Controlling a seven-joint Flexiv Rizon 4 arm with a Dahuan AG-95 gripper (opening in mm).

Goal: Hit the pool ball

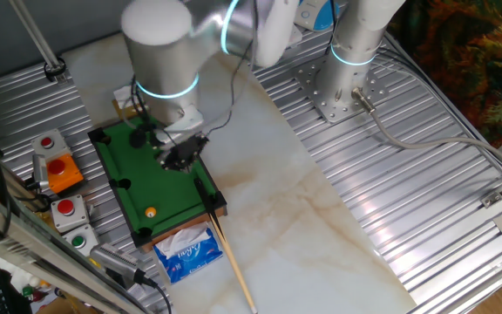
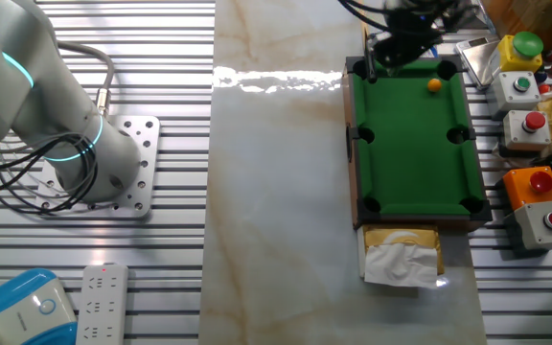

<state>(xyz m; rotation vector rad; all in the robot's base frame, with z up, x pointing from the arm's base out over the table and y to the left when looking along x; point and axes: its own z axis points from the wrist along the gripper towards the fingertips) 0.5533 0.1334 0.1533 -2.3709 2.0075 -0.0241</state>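
The green mini pool table (image 1: 138, 187) lies at the left of the marble top; it also shows in the other fixed view (image 2: 410, 153). The tiny orange pool ball (image 1: 151, 212) rests on the felt near one end, close to a corner pocket (image 2: 434, 84). My black gripper (image 1: 181, 155) (image 2: 402, 40) hangs over the table's long rail, up-table from the ball. It looks shut on a thin wooden cue stick (image 1: 229, 257), which slants from the jaws past the table's end and off beside it. The jaws themselves are partly hidden by the wrist.
A blue tissue packet (image 1: 187, 252) lies against the ball end of the table, and a brown tissue box (image 2: 400, 254) stands at the other end. Boxes with red and green push buttons (image 1: 59, 170) (image 2: 525, 125) line the table's far long side. A power strip (image 2: 103, 297) lies near the arm base (image 2: 103, 177).
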